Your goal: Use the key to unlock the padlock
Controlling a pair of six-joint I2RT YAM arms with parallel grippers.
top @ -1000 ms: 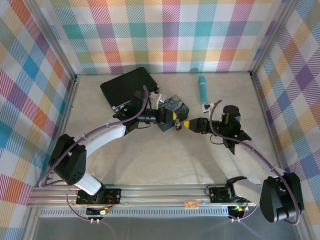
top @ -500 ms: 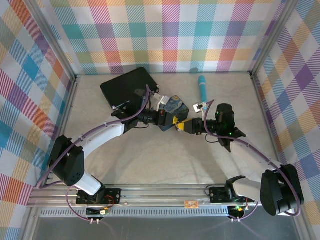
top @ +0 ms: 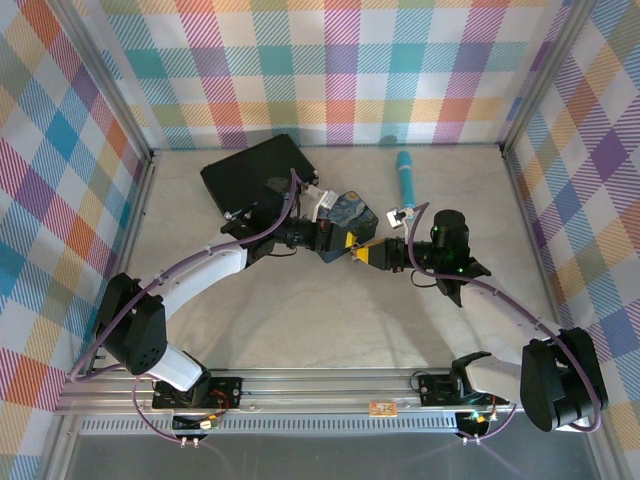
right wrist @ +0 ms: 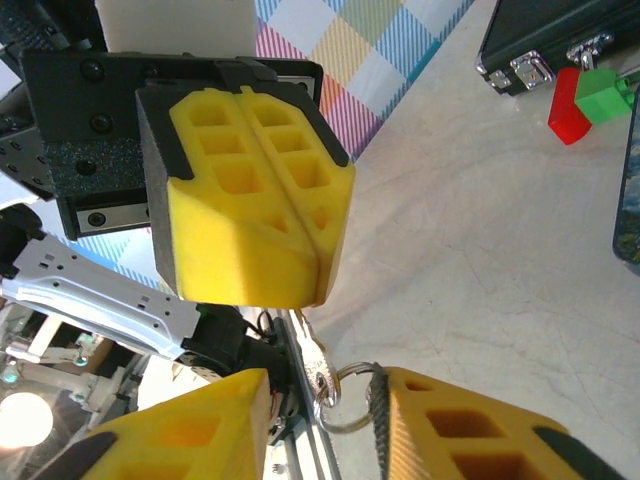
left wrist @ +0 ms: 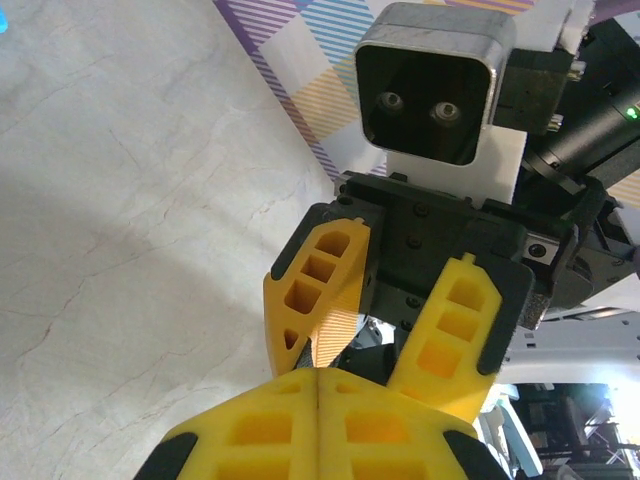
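Beside the starry tin [top: 352, 208], the left gripper [right wrist: 318, 288]'s jaws clamp what looks like the key [right wrist: 312, 355] — ring [right wrist: 345, 400] dangling between the right gripper [right wrist: 328, 400]'s half-open jaws, likely for handover.

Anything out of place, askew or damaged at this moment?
Nothing looks spilled or damaged. One oddity: what seems to be the key, with a metal ring on it, sticks out of the shut left gripper, between the open fingers of the right gripper, so both crowd tip to tip.

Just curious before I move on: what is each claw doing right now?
Left gripper: closed, pinching what looks like the key.
Right gripper: open, fingers either side of the ring.
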